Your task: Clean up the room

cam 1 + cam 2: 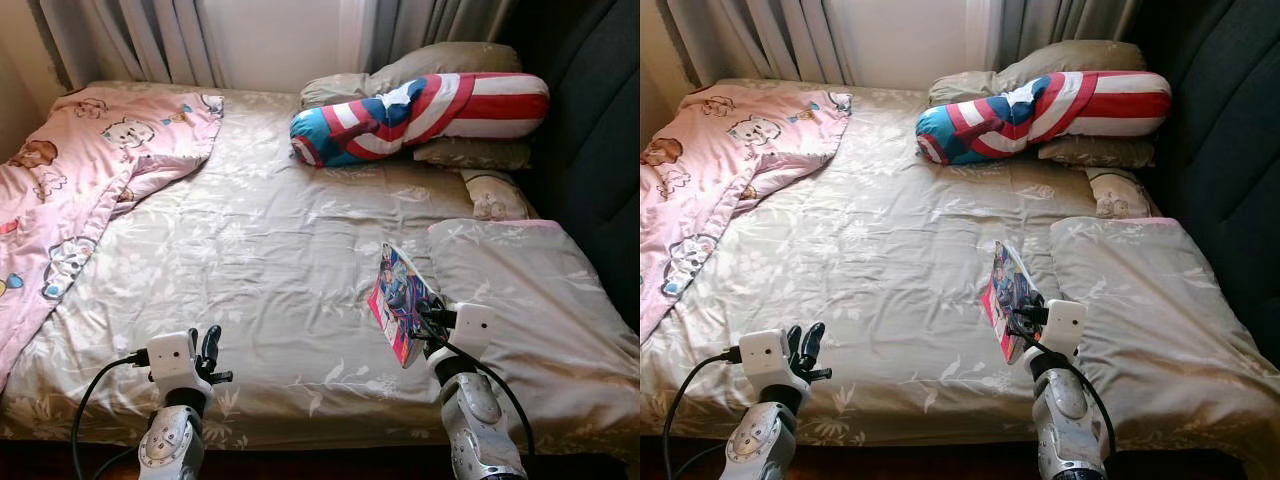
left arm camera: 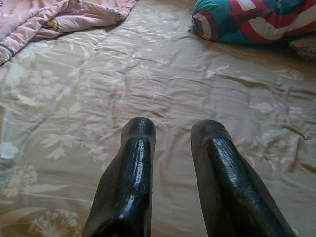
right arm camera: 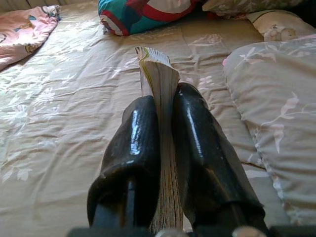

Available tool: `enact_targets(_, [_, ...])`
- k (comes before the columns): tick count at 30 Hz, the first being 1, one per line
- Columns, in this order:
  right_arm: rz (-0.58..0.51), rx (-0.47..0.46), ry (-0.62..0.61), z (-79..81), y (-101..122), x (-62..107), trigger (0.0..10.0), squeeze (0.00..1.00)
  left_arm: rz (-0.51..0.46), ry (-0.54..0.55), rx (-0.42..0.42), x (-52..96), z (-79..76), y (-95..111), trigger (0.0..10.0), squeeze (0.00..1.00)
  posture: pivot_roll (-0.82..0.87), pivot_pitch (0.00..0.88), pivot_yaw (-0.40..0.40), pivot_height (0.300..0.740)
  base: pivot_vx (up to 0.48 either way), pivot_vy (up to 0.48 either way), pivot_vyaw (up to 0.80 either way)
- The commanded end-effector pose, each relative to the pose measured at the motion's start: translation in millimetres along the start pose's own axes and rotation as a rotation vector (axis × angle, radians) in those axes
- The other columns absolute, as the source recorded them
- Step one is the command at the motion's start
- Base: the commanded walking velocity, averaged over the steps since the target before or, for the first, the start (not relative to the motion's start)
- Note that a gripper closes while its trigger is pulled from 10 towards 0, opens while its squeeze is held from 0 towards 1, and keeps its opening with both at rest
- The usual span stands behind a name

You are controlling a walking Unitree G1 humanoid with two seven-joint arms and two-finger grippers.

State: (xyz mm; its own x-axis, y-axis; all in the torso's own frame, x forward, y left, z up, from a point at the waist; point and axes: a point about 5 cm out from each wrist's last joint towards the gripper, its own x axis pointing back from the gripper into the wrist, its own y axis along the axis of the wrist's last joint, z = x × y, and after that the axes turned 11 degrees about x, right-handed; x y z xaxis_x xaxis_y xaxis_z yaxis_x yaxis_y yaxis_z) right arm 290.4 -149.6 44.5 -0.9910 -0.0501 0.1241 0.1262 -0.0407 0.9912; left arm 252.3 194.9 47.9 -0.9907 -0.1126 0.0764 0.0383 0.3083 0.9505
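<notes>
A: What is given by the wrist views that the head views leave out?

B: In the right wrist view the page block of the comic book (image 3: 159,89) is seen edge-on, pinched between the two black fingers (image 3: 136,148) of the right gripper (image 1: 428,318). From the head, only the bright cover is seen, the book being held upright on its edge above the bed (image 1: 260,270), just beside the folded grey duvet (image 1: 520,300). In the left wrist view the jaws of the left gripper (image 2: 173,131) are shown spread, with nothing between them and bare sheet beyond.

A: And where is that left gripper placed?

B: It is held over the near edge of the bed, on the robot's left, well apart from the book.

A: What can be counted?

B: One book is seen. One striped bolster (image 1: 420,115) in red, white and blue is laid across the head of the bed. Two grey pillows (image 1: 440,65) are made out behind and under it, and a smaller printed cushion (image 1: 490,195) lies near the duvet. One pink cartoon blanket (image 1: 70,180) is spread over the left side and hangs off that edge.

A: How much room is left for moving?

B: The middle of the bed is open sheet between the blanket and the duvet. A dark upholstered wall (image 1: 600,150) bounds the right side, and curtains (image 1: 150,40) hang behind the head of the bed.
</notes>
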Motion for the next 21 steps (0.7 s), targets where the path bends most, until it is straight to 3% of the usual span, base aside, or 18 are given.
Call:
enact_targets(1, [-0.038, -0.001, -0.008, -1.0, 7.2, -2.9, 10.0, 0.00, 0.003, -0.003, 0.001, 1.2, 0.0, 0.5, 10.0, 0.00, 0.06, 0.097, -0.084, 0.738, 0.259, 0.000, 0.00])
enact_targets(21, [-0.028, -0.010, -0.017, -2.9, 5.4, -3.3, 10.0, 0.00, 0.005, -0.003, 0.000, 2.0, 0.0, 0.3, 10.0, 0.00, 0.07, 0.105, -0.085, 0.738, 0.277, 0.000, 0.00])
